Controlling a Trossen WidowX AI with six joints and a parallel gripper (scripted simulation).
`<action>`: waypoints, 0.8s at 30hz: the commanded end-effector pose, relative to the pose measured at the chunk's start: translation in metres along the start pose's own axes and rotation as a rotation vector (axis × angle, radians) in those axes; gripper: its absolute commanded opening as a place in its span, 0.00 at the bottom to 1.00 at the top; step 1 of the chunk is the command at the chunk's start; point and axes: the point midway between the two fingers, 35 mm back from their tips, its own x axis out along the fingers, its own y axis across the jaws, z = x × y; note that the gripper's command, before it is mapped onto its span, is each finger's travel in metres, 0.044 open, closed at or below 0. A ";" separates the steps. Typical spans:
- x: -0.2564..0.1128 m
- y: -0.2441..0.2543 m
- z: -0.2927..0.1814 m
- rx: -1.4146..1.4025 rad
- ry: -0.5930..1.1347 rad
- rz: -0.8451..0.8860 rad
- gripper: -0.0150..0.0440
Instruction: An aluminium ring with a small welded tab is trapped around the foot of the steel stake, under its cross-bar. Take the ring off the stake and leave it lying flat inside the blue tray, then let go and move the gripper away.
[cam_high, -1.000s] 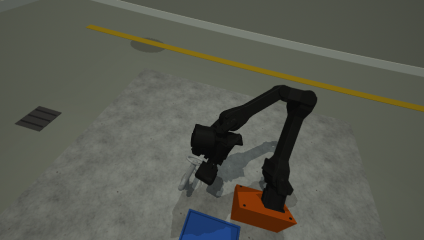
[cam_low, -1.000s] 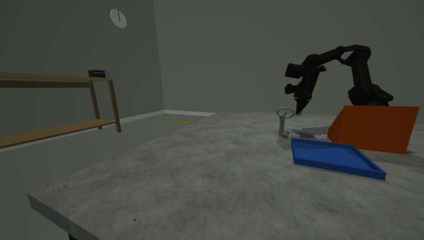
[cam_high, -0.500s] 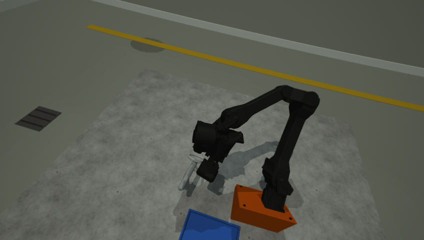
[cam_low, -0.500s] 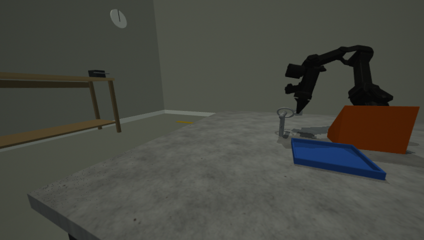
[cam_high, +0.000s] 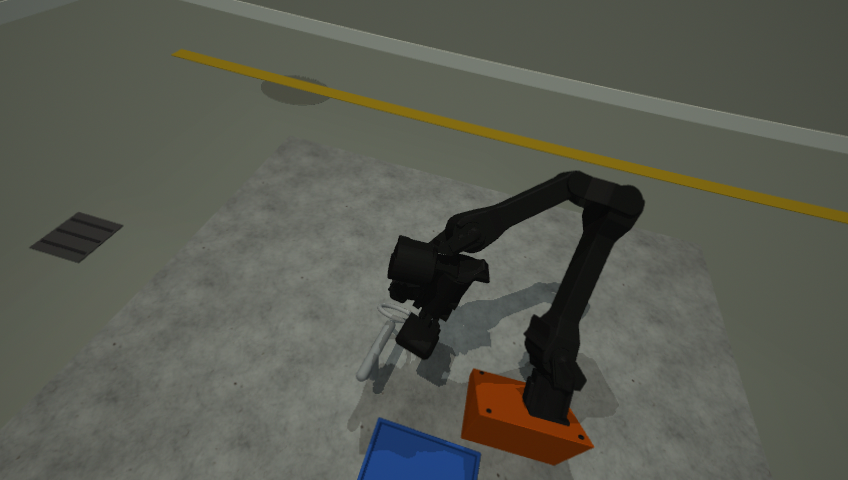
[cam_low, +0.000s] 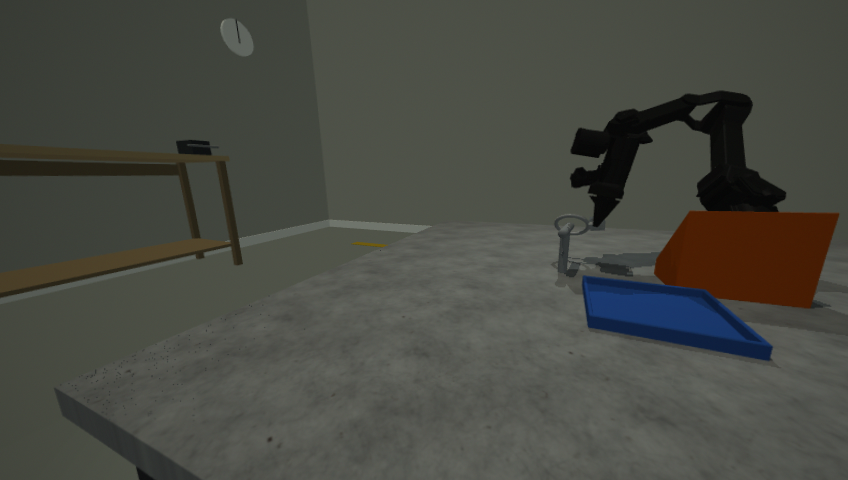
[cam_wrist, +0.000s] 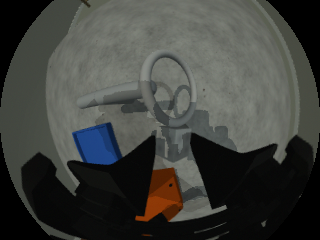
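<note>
With its welded tab (cam_low: 598, 226) (cam_wrist: 175, 136) held, the aluminium ring (cam_high: 380, 310) (cam_low: 557, 224) (cam_wrist: 145, 75) hangs raised beside the end of the stake's cross-bar (cam_high: 374, 352) (cam_low: 565, 229) (cam_wrist: 115, 94).

The gripper (cam_high: 417, 339) (cam_low: 596, 223) (cam_wrist: 172, 138) stands a little under half open, its fingers closed on the tab, with the round band projecting beyond the fingertips. Whether the ring is wholly free of the bar cannot be told; the blue tray (cam_high: 428, 436) (cam_low: 678, 342) (cam_wrist: 95, 145) still awaits it. It probably handles as light, stiff and smooth, unlikely to break but apt to pivot if the rim catches. The tab's flat sides seem the best hold, kept square and firm, leaving the band free to settle level in the tray.
</note>
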 end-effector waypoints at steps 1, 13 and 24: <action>-0.002 -0.004 0.001 -0.002 -0.006 0.002 0.25; -0.007 -0.008 0.002 -0.002 -0.005 0.004 0.25; -0.024 -0.005 0.006 -0.002 -0.004 0.007 0.25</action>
